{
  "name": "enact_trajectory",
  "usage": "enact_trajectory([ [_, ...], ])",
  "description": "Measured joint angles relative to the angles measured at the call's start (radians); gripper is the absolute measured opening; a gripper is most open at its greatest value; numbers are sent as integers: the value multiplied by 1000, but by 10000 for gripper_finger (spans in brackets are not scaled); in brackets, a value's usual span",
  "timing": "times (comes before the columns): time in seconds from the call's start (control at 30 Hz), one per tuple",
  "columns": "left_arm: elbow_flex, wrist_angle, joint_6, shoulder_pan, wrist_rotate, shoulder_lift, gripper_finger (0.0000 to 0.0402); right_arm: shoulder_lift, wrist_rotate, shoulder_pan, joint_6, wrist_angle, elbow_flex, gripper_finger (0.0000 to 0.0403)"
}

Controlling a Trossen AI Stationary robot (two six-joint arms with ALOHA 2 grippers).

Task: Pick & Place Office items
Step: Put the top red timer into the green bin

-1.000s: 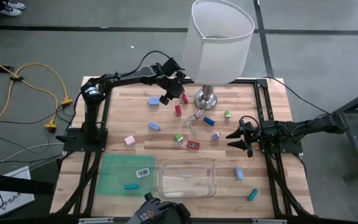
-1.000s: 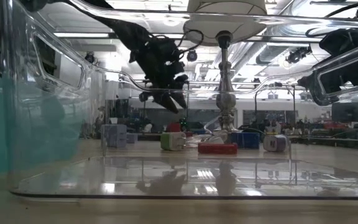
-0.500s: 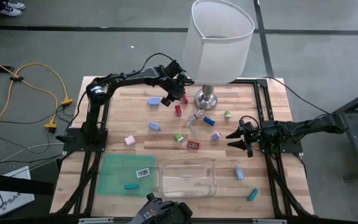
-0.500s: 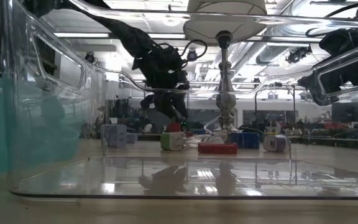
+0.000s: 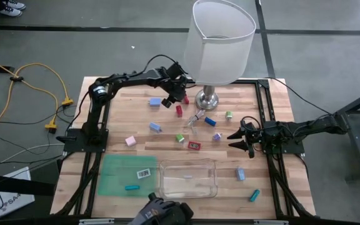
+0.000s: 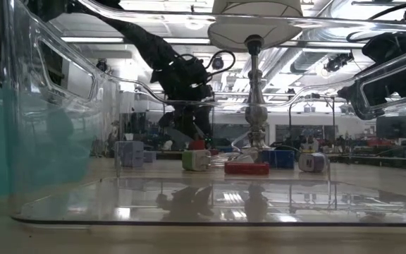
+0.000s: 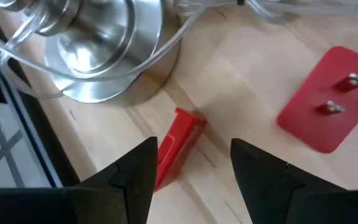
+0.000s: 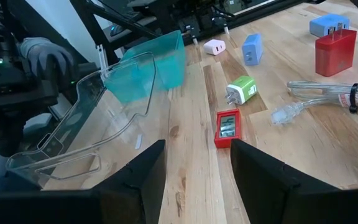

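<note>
Left gripper (image 7: pixel 191 171), fingers apart, hovers over a red stick (image 7: pixel 176 146) — the lamp's silver base (image 7: pixel 98 53) crowds just beside. Right gripper (image 8: pixel 194 168) waits, parted.

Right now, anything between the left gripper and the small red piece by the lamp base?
Nothing. In the left wrist view the left gripper is open right over the red piece, with only bare wood between; the lamp base sits just beyond.

Left arm extended across far side of table, left gripper (image 5: pixel 181 98) pointing downward, fingers parted, nothing between. Right arm low at right edge, right gripper (image 5: pixel 235 140) fingers apart, empty.
</note>
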Motion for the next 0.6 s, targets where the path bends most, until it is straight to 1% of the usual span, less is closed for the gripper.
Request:
enact_trajectory([
  [0.13,0,4,-32,10,7,3,195,0,0,0,0,0,0,166],
  [0.37,0,21,-91,43,102,3,195,0,0,0,0,0,0,166],
  [0.6,0,45,-103,55,116,3,195,0,0,0,0,0,0,166],
])
